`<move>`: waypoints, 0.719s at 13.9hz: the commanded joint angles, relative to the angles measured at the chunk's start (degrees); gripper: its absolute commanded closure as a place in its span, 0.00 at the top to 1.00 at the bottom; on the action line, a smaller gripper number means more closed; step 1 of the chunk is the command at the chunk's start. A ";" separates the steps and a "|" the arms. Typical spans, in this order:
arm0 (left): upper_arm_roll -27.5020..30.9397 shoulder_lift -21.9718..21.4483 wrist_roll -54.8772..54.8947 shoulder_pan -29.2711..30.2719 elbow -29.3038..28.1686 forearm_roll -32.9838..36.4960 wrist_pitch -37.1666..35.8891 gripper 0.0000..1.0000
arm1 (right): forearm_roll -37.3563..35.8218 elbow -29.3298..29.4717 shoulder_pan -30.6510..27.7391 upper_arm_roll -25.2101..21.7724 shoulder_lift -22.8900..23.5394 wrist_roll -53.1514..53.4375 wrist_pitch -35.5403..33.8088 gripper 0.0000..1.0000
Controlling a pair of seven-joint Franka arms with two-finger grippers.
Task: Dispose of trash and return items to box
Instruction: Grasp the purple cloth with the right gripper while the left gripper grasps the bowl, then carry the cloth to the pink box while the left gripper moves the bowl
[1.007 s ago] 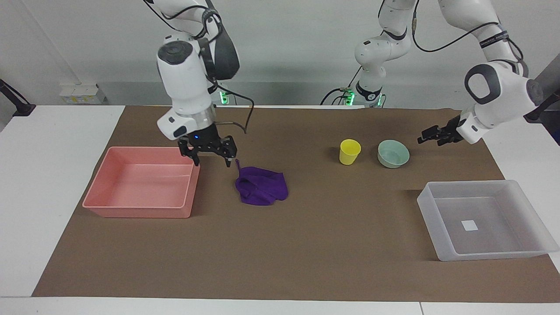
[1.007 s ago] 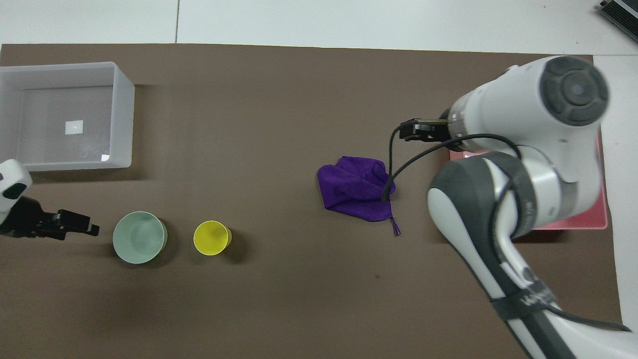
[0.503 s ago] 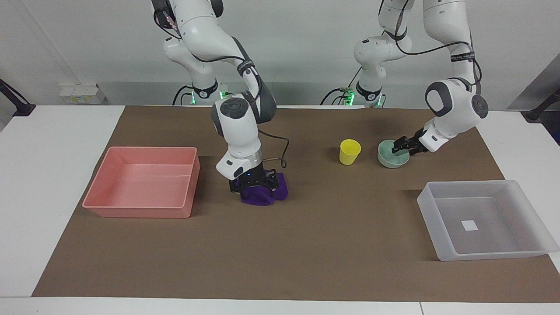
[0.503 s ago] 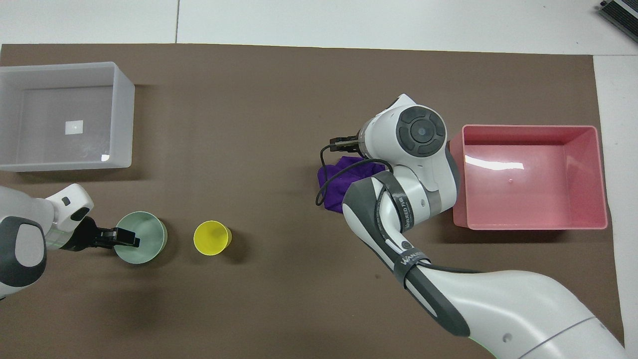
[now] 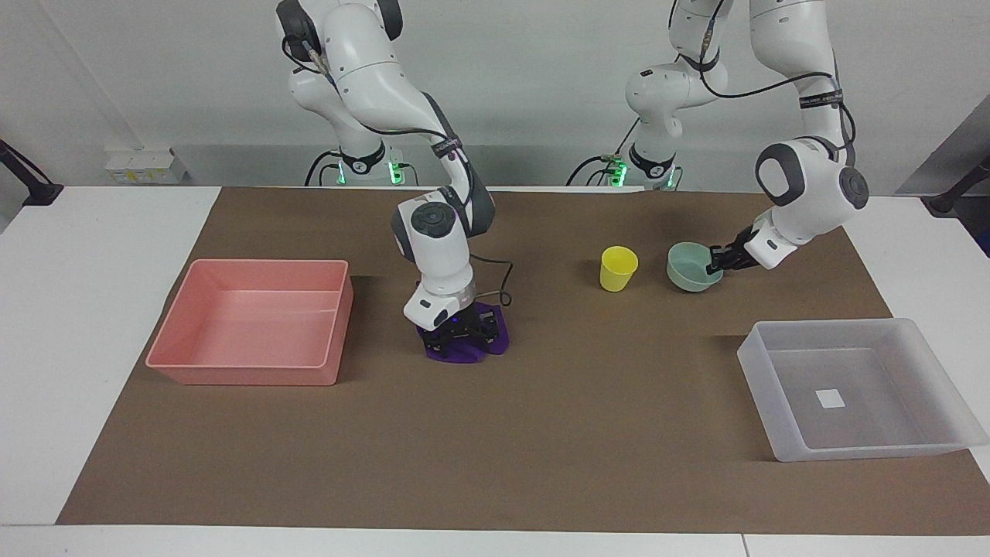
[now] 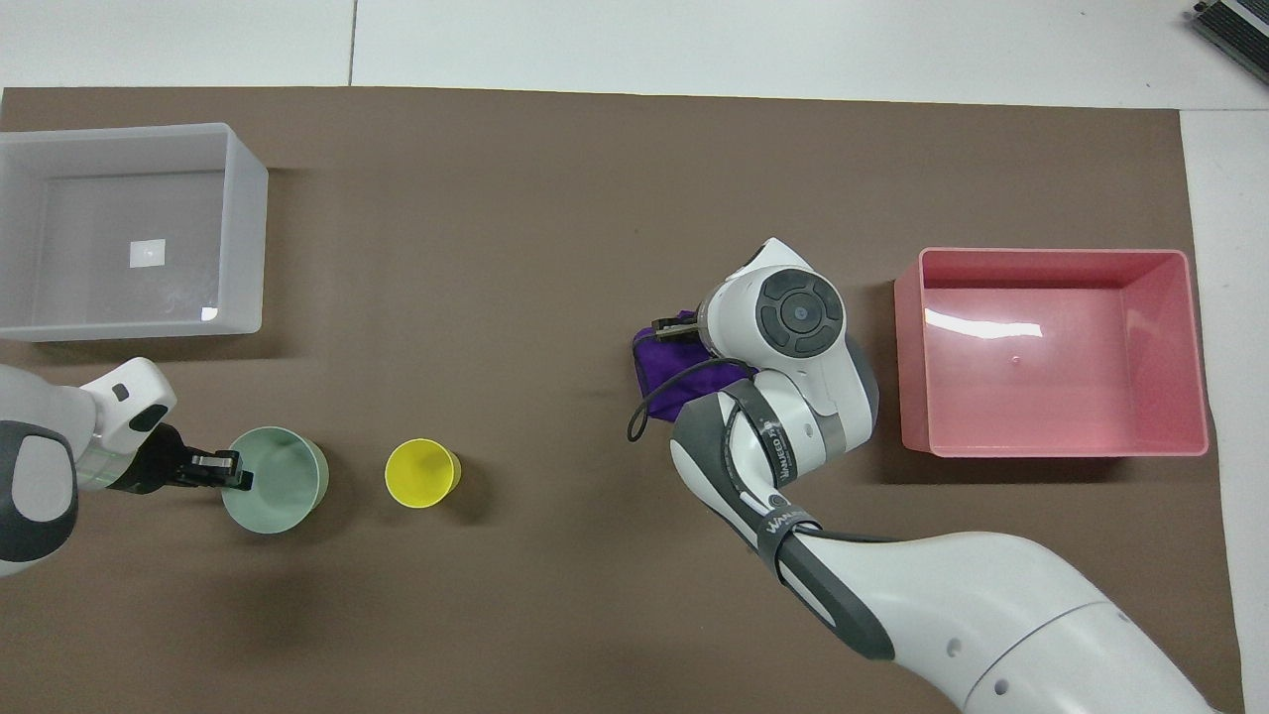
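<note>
We log 2 changes against the frames 0.5 s back. First, the right gripper (image 5: pixel 462 334) has sunk from the top of the small soft purple cloth rag (image 5: pixel 495 334) fully into it, fingertips now down at the brown paper table cover (image 5: pixel 541 433); the overhead view shows only the wrist covering most of the cloth (image 6: pixel 656 372). We cannot tell whether those fingers have pressed together on the fabric or remain spread in it. The rag has not left its spot beside the pink rectangular plastic bin (image 5: pixel 232 371), toward the right arm's end of the table. Second, the left gripper (image 5: pixel 718 261) has drawn its fingers onto the rim of the pale mint-green plastic bowl (image 5: pixel 688 267), pinching the wall on the side toward the left arm's end; the bowl now appears tilted and a little raised in the facing view, and in the overhead view (image 6: pixel 273 478) it sits slightly shifted toward the gripper (image 6: pixel 226 473). The small yellow plastic cup (image 5: pixel 619 268) stands untouched beside the bowl. The translucent whitish rectangular plastic bin (image 5: pixel 773 371), with its white square label on the floor, holds nothing, and lies farther from the robots than the bowl. Our reading: both arms have moved from approach to grasp, 0 of 3 objects delivered. Next the bowl should go to the translucent bin and the rag to the pink bin; a rim pinch may let the bowl swing.
</note>
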 commanded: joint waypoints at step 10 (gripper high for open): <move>0.34 22.80 -5.44 7.35 51.30 4.50 -20.73 0.00 | 0.03 1.40 -0.95 -0.24 -8.48 10.27 -12.42 0.00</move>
